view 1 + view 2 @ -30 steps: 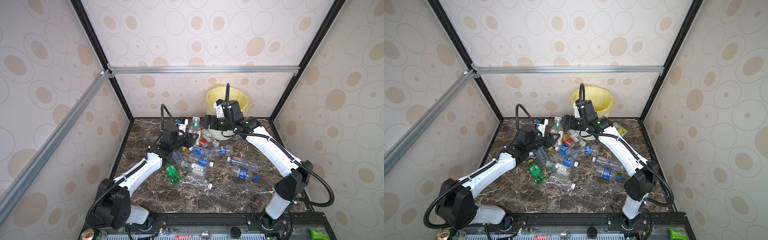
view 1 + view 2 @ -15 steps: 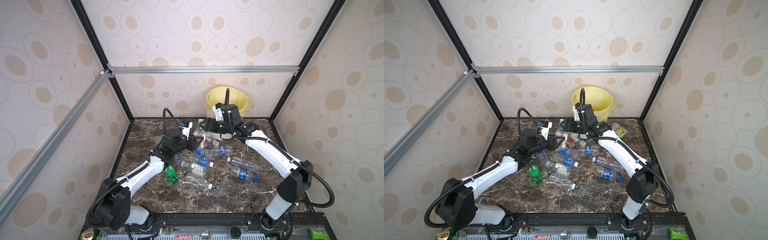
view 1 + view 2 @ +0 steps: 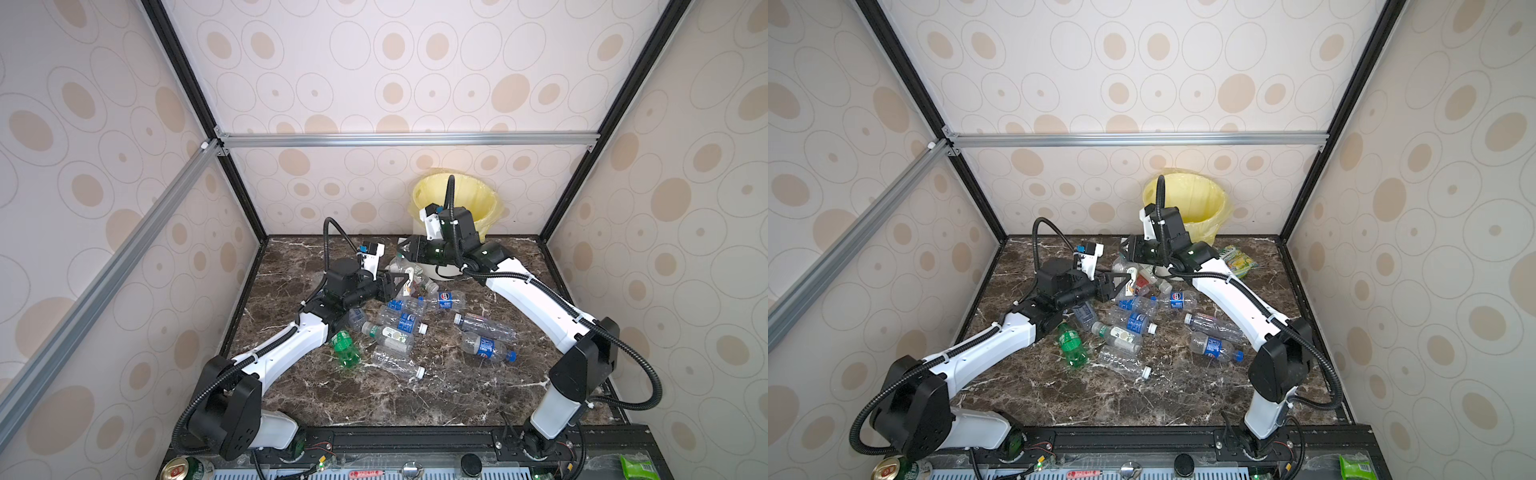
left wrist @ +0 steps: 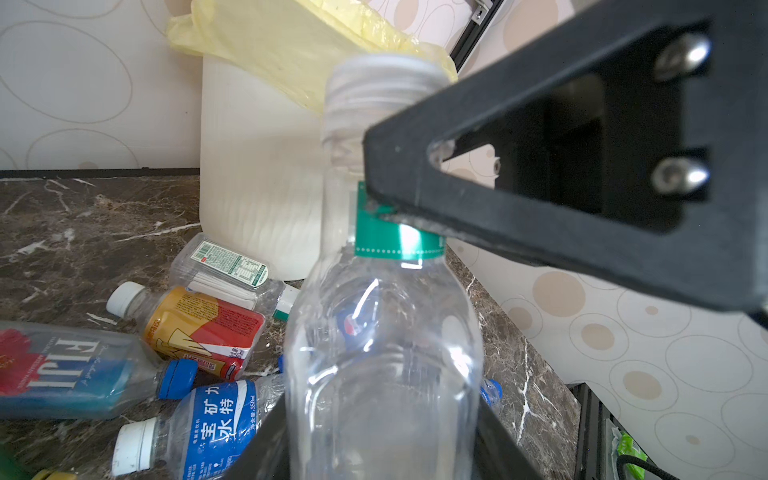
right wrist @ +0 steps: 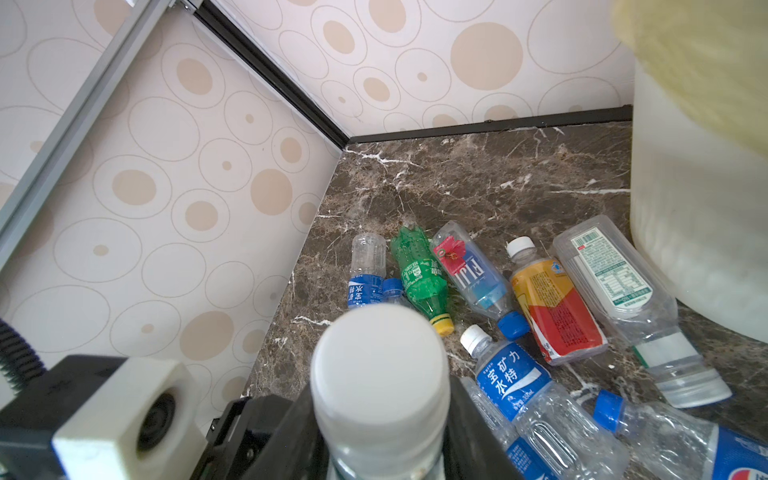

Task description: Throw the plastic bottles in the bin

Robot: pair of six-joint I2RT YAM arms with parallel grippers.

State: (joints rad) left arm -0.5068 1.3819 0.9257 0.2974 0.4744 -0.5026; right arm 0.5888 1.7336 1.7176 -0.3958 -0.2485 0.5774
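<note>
Roughly fifteen plastic bottles [image 3: 486, 347], one bin [image 3: 488, 199], one drink can [image 3: 183, 469] and two snack packets [image 3: 1237, 259].

The bottles [image 3: 401, 322] are clear, shiny plastic — some crinkled. The bin [image 4: 249, 174] is matt white plastic with a thin, wrinkly yellow bag [image 4: 291, 54]. The table [image 3: 374, 399] looks like glossy brown stone. The bar [image 3: 407, 139] is dull grey metal.

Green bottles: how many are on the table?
2. One green bottle lies in the open beside the left arm; a yellow-capped one lies next to the Fiji bottle, shown best in the right wrist view. Others may hide under the arms.
</note>
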